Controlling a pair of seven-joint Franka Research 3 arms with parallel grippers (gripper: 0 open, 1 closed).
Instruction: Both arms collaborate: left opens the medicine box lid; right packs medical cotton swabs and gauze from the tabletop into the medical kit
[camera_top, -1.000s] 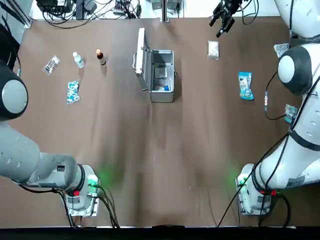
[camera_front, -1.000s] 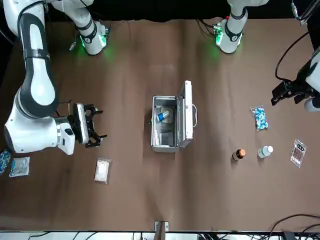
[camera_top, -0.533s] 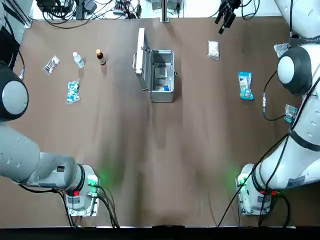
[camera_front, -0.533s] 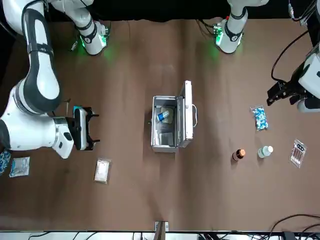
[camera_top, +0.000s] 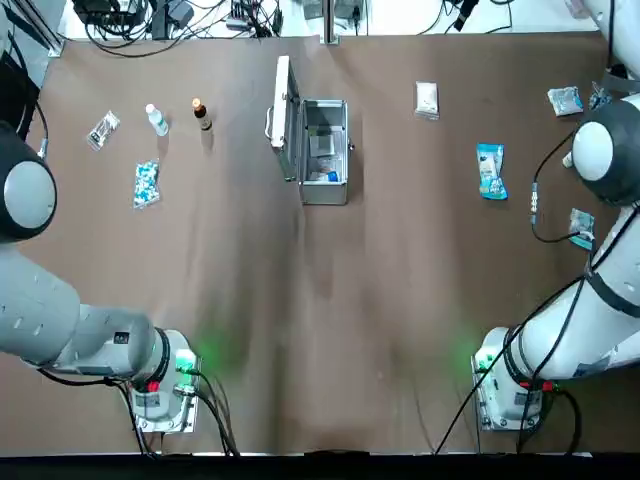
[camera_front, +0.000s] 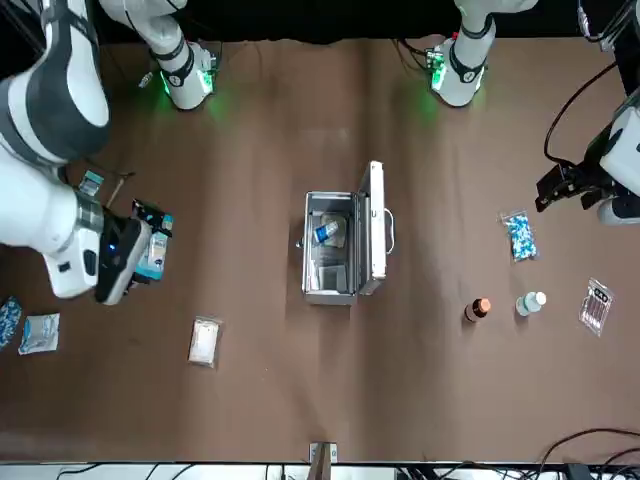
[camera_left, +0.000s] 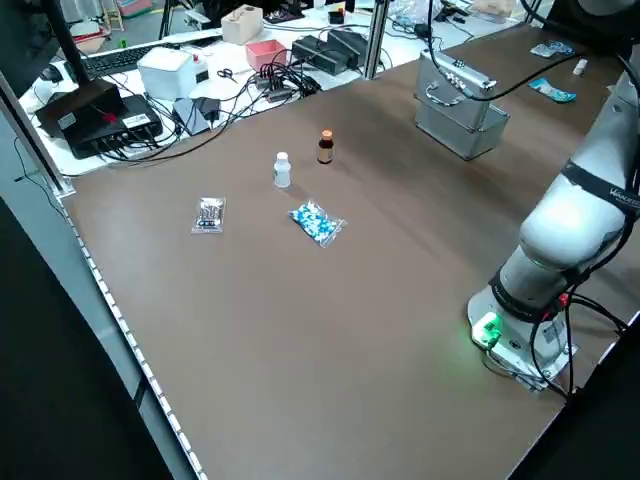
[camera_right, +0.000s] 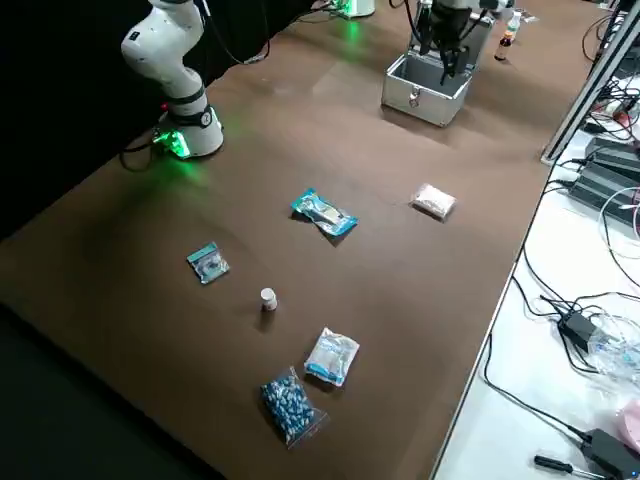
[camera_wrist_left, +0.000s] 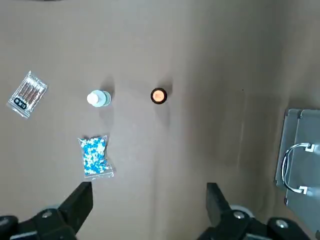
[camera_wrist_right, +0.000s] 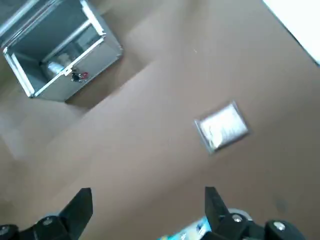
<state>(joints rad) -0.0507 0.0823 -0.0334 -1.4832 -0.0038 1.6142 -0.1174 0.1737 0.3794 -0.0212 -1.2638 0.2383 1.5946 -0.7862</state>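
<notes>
Currently the medical kit (camera_top: 324, 152) is sitting open near the far middle of the table, its long axis running from the robot's side toward the far edge. The medicine box lid (camera_top: 283, 117) is standing upright along the kit's left side, with its handle facing away from the case. Small items are lying inside the open case.

The medical cotton swabs (camera_top: 490, 171) are lying flat on the table, well to the right of the kit, long axis running roughly toward the far edge with a slight tilt. The gauze (camera_top: 427, 99) is lying between the kit and the swabs, nearer the far edge, apart from both.

The right gripper (camera_wrist_right: 145, 210) is hanging raised above the table over the area between the gauze and the swabs, with its fingers spread wide and nothing between them. Compared with half a second ago, it has pulled back toward the robot's right and is now standing over the swabs packet in the front view. The kit, gauze and swabs are lying where they were.

The left gripper (camera_wrist_left: 147, 210) is hovering high over the left part of the table, jaws wide apart and empty, above a speckled packet (camera_wrist_left: 95, 156), a white bottle (camera_wrist_left: 98, 98) and a brown bottle (camera_wrist_left: 158, 95).
</notes>
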